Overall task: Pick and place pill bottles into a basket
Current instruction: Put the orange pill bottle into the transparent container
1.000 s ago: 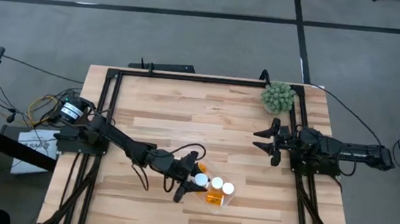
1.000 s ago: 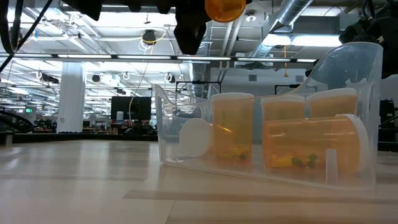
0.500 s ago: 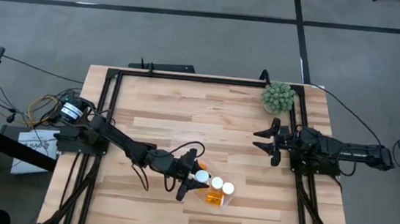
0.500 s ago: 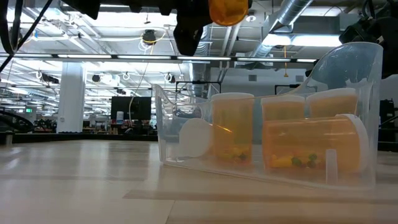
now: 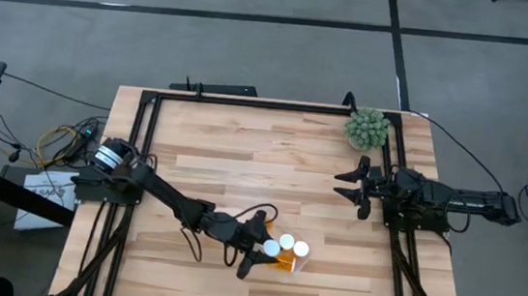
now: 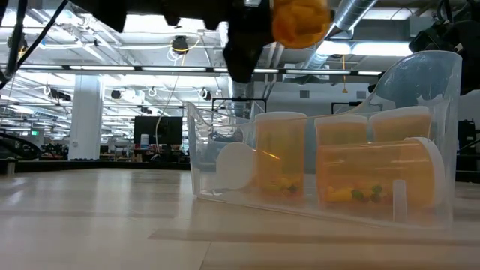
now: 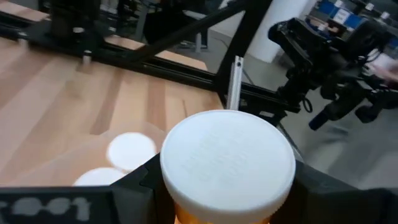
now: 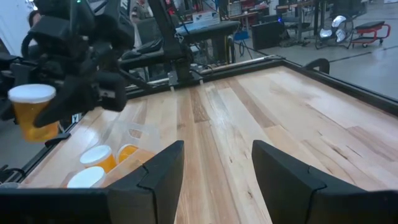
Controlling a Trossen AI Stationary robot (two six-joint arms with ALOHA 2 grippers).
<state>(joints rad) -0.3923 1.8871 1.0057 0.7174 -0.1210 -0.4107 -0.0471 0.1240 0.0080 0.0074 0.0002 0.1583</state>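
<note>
Orange pill bottle [image 6: 300, 21] clamped in left gripper [image 5: 257, 244] fingers [image 6: 241, 46] above basket [image 6: 420, 75].

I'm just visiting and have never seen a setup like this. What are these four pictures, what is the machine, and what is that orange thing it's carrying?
It is a robot with two dark arms at a wooden table. One picture looks straight down from above, one sits at table height, and two come from cameras on the arms' wrists.

The left gripper is shut on a pill bottle, orange with a white cap, held in the air above the basket, a clear plastic tray. Other pill bottles are already in it, some standing and two lying on their sides.

The right gripper waits open near the table's right edge, holding nothing. The green spiky ball in the far corner is a decorative plant.
</note>
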